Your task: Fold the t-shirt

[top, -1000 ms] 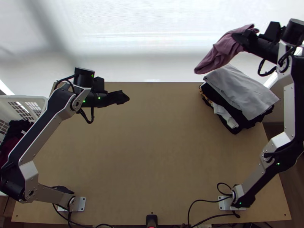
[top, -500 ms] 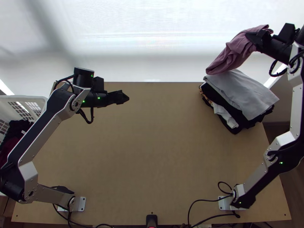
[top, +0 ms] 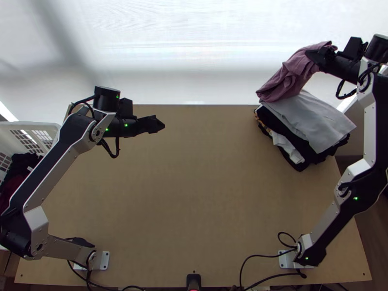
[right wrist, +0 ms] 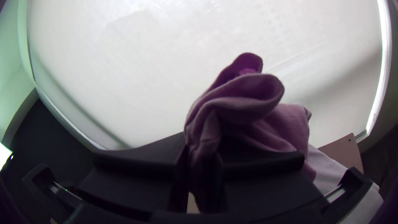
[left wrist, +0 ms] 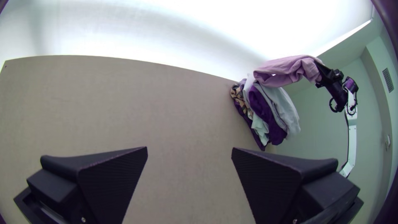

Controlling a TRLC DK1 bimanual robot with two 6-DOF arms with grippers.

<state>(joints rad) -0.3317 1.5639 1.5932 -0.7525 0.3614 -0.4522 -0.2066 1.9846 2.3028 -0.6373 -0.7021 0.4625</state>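
Top view: with my right gripper (top: 313,54) I hold the shirt (top: 288,75) up at the bench's (top: 194,194) far right corner, its drooping end by the pile's (top: 317,121) far side; my left gripper (top: 161,125) hangs toward the far left corner. I take this as stacking: I'd best centre the bundle over the pile, lay the drooping end first, then lower the rest level, lest it slide off the far edge. Left wrist view: my left jaws stand wide apart, holding nothing. Right wrist view: my right jaws are clamped on the shirt, bunched between them; I should release gently, so its folds don't snag.
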